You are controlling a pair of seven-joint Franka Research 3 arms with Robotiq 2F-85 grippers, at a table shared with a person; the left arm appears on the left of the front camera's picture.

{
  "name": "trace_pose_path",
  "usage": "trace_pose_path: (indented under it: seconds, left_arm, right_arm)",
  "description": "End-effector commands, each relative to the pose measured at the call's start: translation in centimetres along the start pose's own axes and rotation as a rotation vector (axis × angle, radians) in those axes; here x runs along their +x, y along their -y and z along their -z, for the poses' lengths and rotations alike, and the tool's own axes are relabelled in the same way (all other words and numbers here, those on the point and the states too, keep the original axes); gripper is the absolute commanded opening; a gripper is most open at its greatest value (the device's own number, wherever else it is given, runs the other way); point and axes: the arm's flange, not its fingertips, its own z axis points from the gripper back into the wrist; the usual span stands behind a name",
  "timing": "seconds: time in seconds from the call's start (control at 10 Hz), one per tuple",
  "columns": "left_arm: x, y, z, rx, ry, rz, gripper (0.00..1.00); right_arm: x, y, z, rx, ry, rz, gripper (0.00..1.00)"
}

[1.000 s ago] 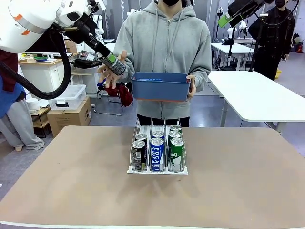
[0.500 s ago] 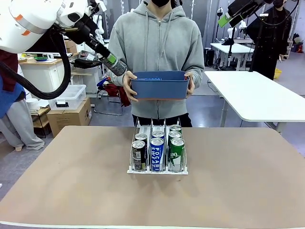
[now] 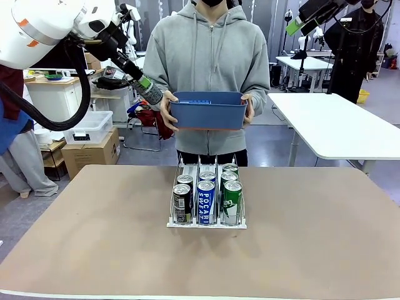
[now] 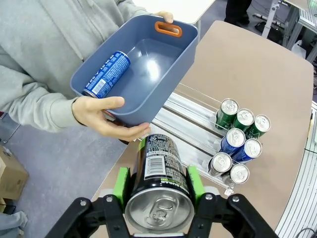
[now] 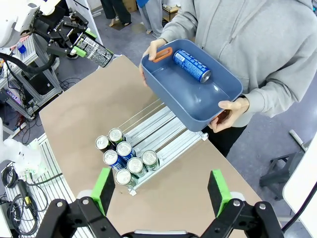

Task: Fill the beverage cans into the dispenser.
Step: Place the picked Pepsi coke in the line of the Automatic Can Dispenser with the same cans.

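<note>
Black can [image 4: 158,158]: judged stiff, slick, dentable; clamped mid-body by left claw [image 4: 157,184]. Right claw [image 5: 161,191]: spread wide, nothing held.

Your front camera looks across the table [image 3: 94,244] at the person [image 3: 209,56]; both wrist cameras look steeply down, apparently from opposite sides, sharing the dispenser [image 4: 188,119] and blue bin [image 4: 148,67].

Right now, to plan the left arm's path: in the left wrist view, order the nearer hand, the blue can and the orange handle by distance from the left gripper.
1. Hand, on the bin's near rim, just beyond the left gripper.
2. Blue can, lying inside the bin.
3. Orange handle, at the bin's far end.
</note>
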Motion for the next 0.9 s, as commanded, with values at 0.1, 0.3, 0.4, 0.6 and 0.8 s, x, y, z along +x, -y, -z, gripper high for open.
trace_pose_path:
  seconds: [0.1,0.3,0.4,0.6,0.8]
  left_arm:
    - [0.1,0.1,0.0,-0.006,0.009,0.010,0.00]
    - [0.2,0.2,0.1,-0.004,0.000,0.005,0.58]
    - [-0.1,1.1,-0.5,-0.128,-0.008,0.088,0.58]
    - [-1.6,3.8,-1.4,-0.261,-0.034,0.314,0.58]
    - [-3.4,6.9,-2.3,-0.271,-0.043,0.463,0.58]
  right_arm:
    - [-0.3,-0.1,0.1,0.008,0.005,0.003,1.00]
    - [-0.3,-0.1,0.1,0.008,0.005,0.003,1.00]
    - [-0.3,-0.1,0.1,0.008,0.005,0.003,1.00]
    - [-0.3,-0.1,0.1,0.008,0.005,0.003,1.00]
    - [-0.3,-0.1,0.1,0.008,0.005,0.003,1.00]
